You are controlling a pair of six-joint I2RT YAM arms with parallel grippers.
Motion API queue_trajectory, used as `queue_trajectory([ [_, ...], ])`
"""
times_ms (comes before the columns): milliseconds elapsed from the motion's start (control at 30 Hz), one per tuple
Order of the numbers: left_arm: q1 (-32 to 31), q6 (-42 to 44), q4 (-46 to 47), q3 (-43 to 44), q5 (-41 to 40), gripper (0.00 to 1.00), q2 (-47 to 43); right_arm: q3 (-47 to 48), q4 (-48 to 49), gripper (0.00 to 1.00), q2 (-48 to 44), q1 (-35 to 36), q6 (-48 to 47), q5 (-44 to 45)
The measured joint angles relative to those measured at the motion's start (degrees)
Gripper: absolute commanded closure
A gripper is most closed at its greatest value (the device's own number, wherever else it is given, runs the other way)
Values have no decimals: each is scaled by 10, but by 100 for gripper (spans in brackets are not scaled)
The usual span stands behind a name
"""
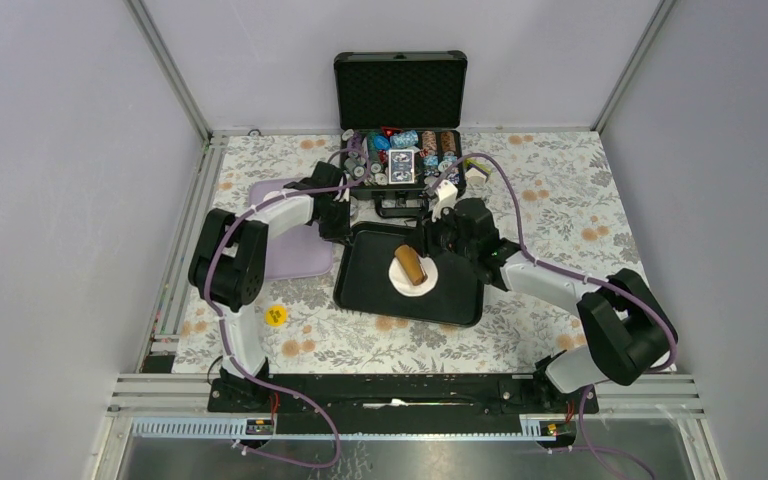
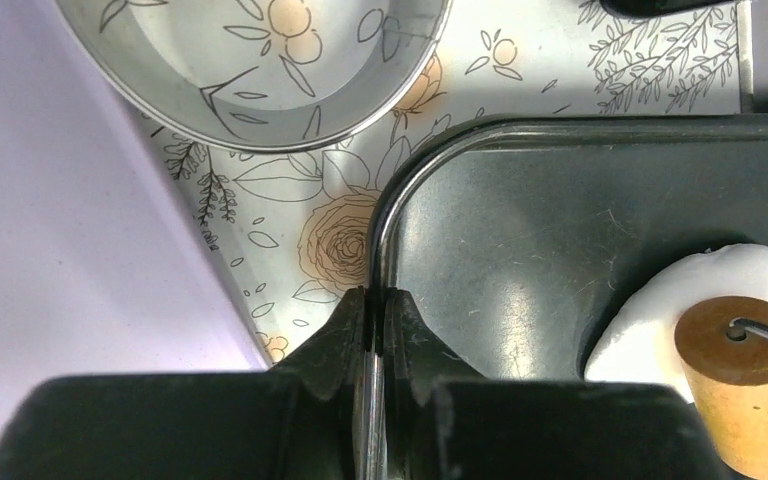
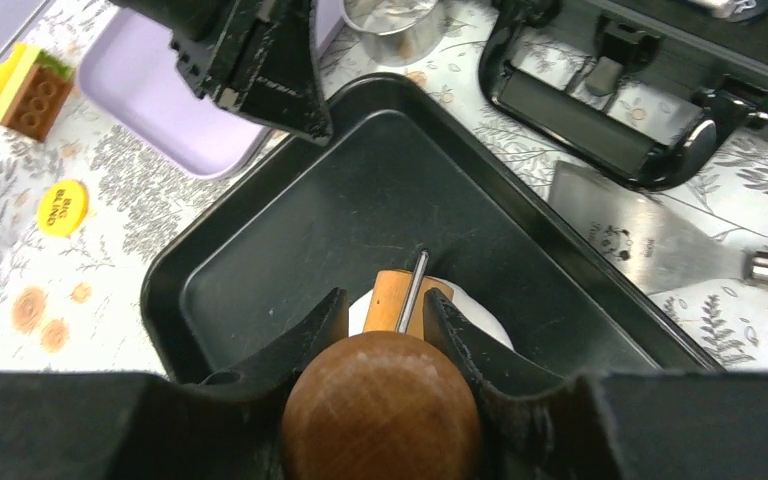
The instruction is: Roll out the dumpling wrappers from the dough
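Left fingers [image 2: 345,335] clamped on tray [image 2: 385,215] rim, 10 o'clock corner in top view. Right fingers [image 3: 312,330] grip roller handle [image 3: 380,410]; roller [image 2: 745,390] rests on dough [image 2: 660,300], mid-tray. Advise: keep tray pinned, press evenly, roll outward from centre, avoid thinning edges.

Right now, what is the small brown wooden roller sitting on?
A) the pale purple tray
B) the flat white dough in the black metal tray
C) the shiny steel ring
B: the brown wooden roller lies on the flat white dough inside the black metal tray.
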Motion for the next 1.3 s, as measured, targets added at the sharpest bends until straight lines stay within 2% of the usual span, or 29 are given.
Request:
queue_trajectory([
  [300, -3, -37, 11, -13, -24, 100, -9, -24, 69, 100, 17, 4, -8, 58],
  [467, -3, -45, 15, -17, -31, 100, -12, -24, 85, 100, 28, 29, -29, 78],
  [1300, -4, -47, 27, -27, -34, 100, -19, 5, 69, 100, 63, 87, -57, 70],
])
